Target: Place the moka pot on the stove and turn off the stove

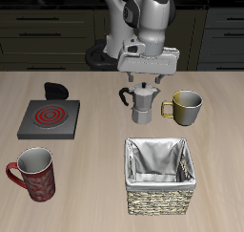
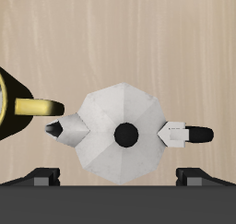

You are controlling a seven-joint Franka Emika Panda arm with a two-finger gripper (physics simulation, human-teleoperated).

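The moka pot [image 1: 143,104] is silver and faceted, with a black handle and a black lid knob. It stands upright on the table near the middle, beside the olive-gold mug [image 1: 186,106]. My gripper [image 1: 143,81] hangs just above the pot's lid, open and empty. In the wrist view I look straight down on the pot [image 2: 122,133], with its handle [image 2: 189,133] to one side, and my gripper [image 2: 120,180] has its fingers spread wide. The stove [image 1: 50,115] is a dark plate with glowing red rings and a black knob [image 1: 57,89] at the middle of its back edge, well apart from the pot.
A red patterned mug [image 1: 33,174] stands near the table's front edge, in front of the stove. A wicker basket with a white cloth lining [image 1: 160,174] stands in front of the moka pot. The olive-gold mug's rim [image 2: 14,106] shows in the wrist view.
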